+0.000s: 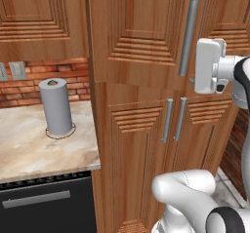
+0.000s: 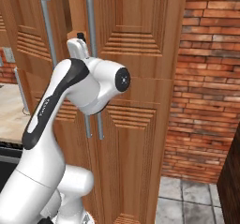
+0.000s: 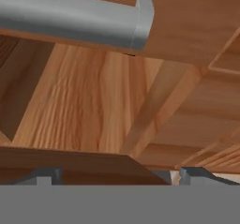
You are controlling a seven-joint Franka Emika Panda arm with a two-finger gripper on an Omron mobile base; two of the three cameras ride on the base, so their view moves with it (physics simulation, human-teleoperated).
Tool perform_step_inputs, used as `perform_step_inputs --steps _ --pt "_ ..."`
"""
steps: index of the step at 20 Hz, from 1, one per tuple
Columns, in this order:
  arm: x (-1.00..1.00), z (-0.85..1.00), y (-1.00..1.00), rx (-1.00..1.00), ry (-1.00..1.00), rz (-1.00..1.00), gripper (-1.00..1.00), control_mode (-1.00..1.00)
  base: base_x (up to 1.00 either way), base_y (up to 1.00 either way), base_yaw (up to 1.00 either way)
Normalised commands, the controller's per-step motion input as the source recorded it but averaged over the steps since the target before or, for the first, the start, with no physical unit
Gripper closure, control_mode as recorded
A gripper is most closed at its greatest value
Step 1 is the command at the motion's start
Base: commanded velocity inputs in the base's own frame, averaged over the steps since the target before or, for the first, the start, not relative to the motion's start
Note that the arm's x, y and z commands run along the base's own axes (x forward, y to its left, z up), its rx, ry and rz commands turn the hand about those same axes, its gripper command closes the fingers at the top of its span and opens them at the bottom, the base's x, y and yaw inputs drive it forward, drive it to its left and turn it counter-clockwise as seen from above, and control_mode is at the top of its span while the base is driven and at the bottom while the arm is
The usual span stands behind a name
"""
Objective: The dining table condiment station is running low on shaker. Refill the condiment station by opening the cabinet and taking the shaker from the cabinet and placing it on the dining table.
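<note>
Hand view showed the gripper (image 3: 115, 174) spread open, close against the cabinet (image 3: 93, 115) just below a grey bar handle (image 3: 75, 19). A paper towel roll (image 1: 56, 106) stood near the worktop (image 1: 29, 144) back edge, left of the cabinet.

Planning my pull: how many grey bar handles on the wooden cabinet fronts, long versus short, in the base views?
Long vertical grey metal bar handles on the upper doors: 2
Short grey handles on the lower louvered doors: 2
Total: 4
</note>
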Motion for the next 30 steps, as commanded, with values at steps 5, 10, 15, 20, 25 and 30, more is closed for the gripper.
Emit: perform_step_inputs --steps 5,10,15,20,25,30 --pt "-0.04 0.0 0.09 0.0 0.0 0.07 -1.0 -1.0 0.0 0.0 0.0" --pt "-0.47 0.0 0.35 0.0 -0.03 0.1 -1.0 -1.0 0.0 0.0 0.0" --pt "-0.78 0.0 0.48 0.0 -0.07 0.1 -1.0 -1.0 0.0 0.0 0.0" --pt "-0.97 0.0 0.65 0.0 -0.14 0.07 -1.0 -1.0 0.0 0.0 0.0" --pt "-0.64 0.09 0.94 -0.02 -0.09 0.0 -1.0 -1.0 0.0 0.0 0.0" --pt "-0.08 0.27 1.0 -0.03 -0.04 0.0 -1.0 -1.0 0.0 0.0 0.0"
